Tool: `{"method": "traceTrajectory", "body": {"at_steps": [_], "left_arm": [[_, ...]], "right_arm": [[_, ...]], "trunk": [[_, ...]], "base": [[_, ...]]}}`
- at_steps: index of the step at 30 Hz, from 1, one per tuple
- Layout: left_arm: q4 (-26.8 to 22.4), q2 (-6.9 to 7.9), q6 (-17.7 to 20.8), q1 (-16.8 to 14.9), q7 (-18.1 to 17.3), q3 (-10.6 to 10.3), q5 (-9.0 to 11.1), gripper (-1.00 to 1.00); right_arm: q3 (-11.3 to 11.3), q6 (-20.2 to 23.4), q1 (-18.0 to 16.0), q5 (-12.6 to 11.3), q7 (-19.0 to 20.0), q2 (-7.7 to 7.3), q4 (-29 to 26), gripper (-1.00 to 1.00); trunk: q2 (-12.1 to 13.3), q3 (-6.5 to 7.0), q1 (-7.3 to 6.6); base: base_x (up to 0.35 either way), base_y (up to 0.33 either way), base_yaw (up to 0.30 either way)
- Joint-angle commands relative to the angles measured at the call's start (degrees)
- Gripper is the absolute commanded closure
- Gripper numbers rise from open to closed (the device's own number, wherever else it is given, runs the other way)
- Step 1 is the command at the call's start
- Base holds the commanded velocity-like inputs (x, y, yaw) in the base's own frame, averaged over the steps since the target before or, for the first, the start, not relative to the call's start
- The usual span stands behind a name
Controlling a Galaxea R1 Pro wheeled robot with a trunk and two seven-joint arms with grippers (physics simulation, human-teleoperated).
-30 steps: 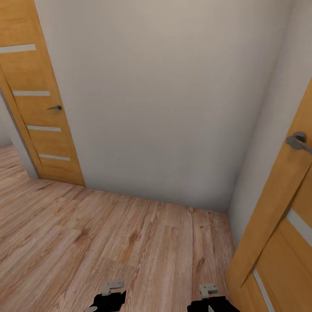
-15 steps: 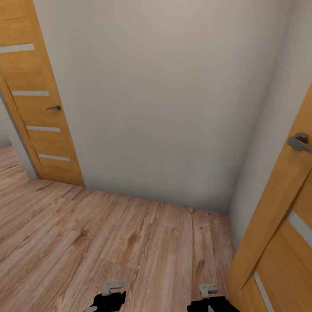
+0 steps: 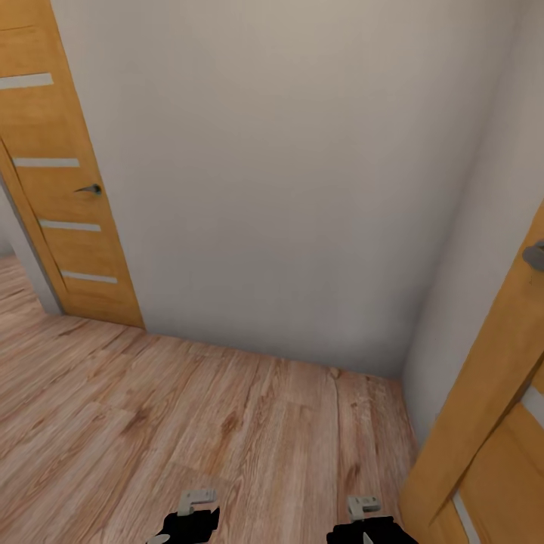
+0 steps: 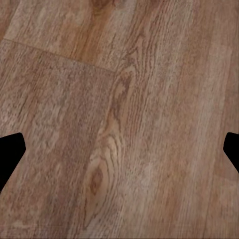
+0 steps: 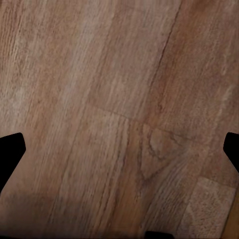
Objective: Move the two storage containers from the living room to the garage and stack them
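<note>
The storage containers are out of view. I face a plain pale wall (image 3: 287, 181) over light wood plank flooring (image 3: 227, 423). My left gripper (image 3: 190, 520) and right gripper (image 3: 366, 521) hang low at the near edge of the head view, pointing down. In the left wrist view the left gripper (image 4: 119, 152) is open, its dark fingertips (image 4: 10, 149) wide apart over bare planks. The right gripper (image 5: 119, 152) in the right wrist view is open too, with only wood grain between its fingertips (image 5: 10, 147).
A closed orange wooden door (image 3: 60, 189) with pale stripes and a dark handle (image 3: 91, 189) stands at the left. Another orange door (image 3: 491, 408) stands close at the right, its metal handle (image 3: 535, 255) at the frame edge. The wall corner (image 3: 404, 370) lies ahead right.
The whole head view has shifted: the wall looms slightly nearer and both doors have slid outward, so the camera has moved. Both grippers hold the same pose.
</note>
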Motion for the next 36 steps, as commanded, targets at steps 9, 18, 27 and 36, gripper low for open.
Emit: {"method": "traceTrajectory", "body": {"at_steps": [9,18,27,36], "left_arm": [[0.04,-0.01,-0.19,-0.04,-0.1,0.47,-0.56,-1.0],[0.04,-0.02,-0.19,-0.04,-0.1,0.47,-0.56,-1.0],[0.04,-0.01,-0.19,-0.04,-0.1,0.47,-0.51,-1.0],[0.04,-0.02,-0.19,-0.04,-0.1,0.47,-0.5,-1.0]], "right_arm": [[0.05,0.38,-0.01,0.27,0.17,-0.01,-0.13,-1.0],[0.05,0.36,-0.01,0.28,0.17,0.0,-0.13,-1.0],[0.05,0.39,-0.01,0.28,0.17,-0.01,-0.13,-1.0],[0.05,0.41,-0.01,0.28,0.17,0.07,-0.13,-1.0]], "trunk": [[-0.02,-0.05,0.01],[-0.02,-0.05,0.01],[-0.02,-0.05,0.01],[-0.02,-0.05,0.01]], "base": [[0.182,0.0,0.0],[0.201,-0.009,0.0],[0.178,-0.043,0.0],[0.164,-0.004,0.0]]}}
